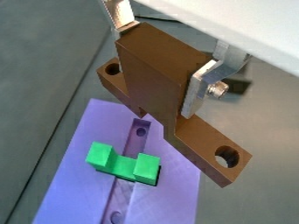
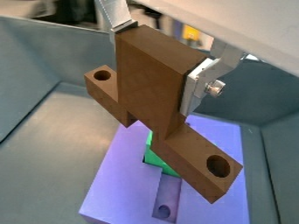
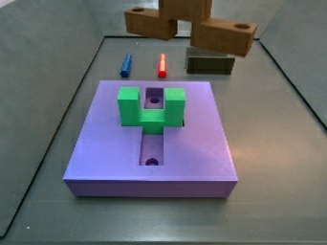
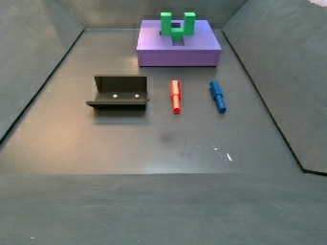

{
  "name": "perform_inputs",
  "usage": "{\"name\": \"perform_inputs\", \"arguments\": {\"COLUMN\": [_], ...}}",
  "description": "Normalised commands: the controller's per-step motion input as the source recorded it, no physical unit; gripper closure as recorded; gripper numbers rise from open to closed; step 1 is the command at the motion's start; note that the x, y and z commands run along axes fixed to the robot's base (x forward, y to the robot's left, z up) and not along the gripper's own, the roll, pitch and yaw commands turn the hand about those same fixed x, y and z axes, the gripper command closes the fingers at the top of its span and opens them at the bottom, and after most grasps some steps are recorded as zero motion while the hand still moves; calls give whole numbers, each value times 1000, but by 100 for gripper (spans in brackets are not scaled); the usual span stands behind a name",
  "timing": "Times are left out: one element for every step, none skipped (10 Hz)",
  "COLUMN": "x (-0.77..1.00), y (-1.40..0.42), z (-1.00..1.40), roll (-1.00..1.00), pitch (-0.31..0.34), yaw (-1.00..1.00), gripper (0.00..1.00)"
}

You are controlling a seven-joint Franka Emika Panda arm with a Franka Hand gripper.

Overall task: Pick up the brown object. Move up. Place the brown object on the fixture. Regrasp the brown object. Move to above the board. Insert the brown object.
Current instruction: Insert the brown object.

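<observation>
In both wrist views my gripper (image 1: 160,57) (image 2: 158,52) is shut on the raised middle block of the brown object (image 1: 158,74) (image 2: 152,83), a silver finger (image 1: 197,87) pressing each side. The bar hangs level in the air, and a round hole shows near each end. Below it lies the purple board (image 1: 70,175) (image 2: 117,188) with its grooved middle and a green block (image 1: 122,164) (image 2: 152,153). A side view shows the brown object (image 3: 192,29) high over the board's (image 3: 192,144) far end. The dark fixture (image 3: 211,63) (image 4: 118,94) stands empty on the floor.
A red peg (image 3: 163,65) (image 4: 175,96) and a blue peg (image 3: 126,65) (image 4: 217,96) lie on the grey floor beside the fixture. The green block (image 3: 149,107) (image 4: 178,26) straddles the board's groove. Sloped grey walls enclose the work area.
</observation>
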Motion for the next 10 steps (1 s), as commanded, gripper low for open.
{"name": "perform_inputs", "arguments": {"x": [0,0,0,0,0,0,0,0,0,0], "y": [-66,-43,-37,-66,-131,-114,-191,-246,-234,-209], "z": [-200,-200,-189,-140,-74,-69,0,0,0,0], "roll": [-17,-17,-27,-47,0,0,0,6,30,43], "pitch": [0,0,0,0,0,0,13,30,57,71], "yaw": [-1000,-1000,-1000,-1000,-991,-1000,-914,-869,-891,-894], "gripper": [100,100,100,100,100,100,100,100,100,100]}}
